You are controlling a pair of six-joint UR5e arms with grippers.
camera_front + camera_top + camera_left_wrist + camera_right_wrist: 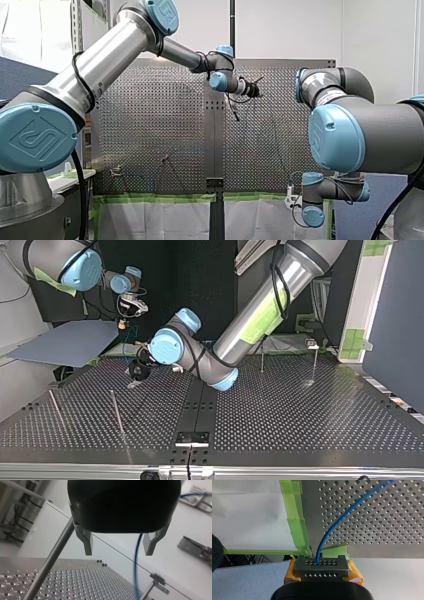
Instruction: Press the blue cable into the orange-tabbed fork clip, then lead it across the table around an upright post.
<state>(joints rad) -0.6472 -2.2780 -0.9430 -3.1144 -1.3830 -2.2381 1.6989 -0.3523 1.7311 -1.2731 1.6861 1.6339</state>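
The blue cable (342, 517) comes out of a dark perforated end block (321, 566) and runs off over the perforated table (387, 530). My right gripper (322, 573) is shut on that block, yellow pads on both its sides, beyond the table's edge (125, 320). My left gripper (119, 545), black with metal fingers (87, 542), stands open above the table (136, 372). The cable (136, 565) hangs beyond it, near one finger and untouched. An upright post (50, 562) slants past beside the other finger. No orange tab shows in any view.
Thin upright posts (117, 412) (55, 407) (262, 357) stand on the table. A small metal bracket on a stem (312, 343) is at the top view's far right, another (157, 580) ahead of my left gripper. Green tape (297, 530) edges the table. A grey board (65, 342) lies beside it.
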